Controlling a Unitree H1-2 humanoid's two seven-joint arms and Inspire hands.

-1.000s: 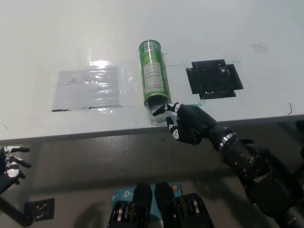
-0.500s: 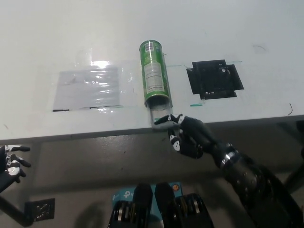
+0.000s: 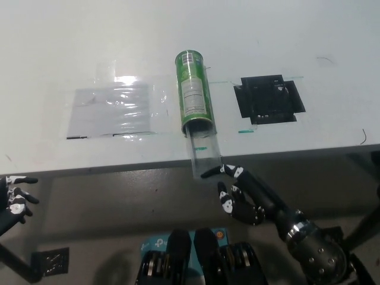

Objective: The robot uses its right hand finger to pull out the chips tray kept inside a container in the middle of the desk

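The white desk [image 3: 285,35] carried a lying green can [image 3: 193,92], a clear plastic sheet [image 3: 110,110], and a black square [image 3: 267,98].

Right hand [image 3: 240,193] one finger extended

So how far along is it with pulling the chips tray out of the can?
Partly done: the clear tray sticks out of the green can past the desk edge. The right hand has a fingertip at the tray's end. The rest is left inside. The left hand rests low.

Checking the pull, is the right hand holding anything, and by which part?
No grasp: the right hand hooks one of its fingers at the clear chips tray's outer end.
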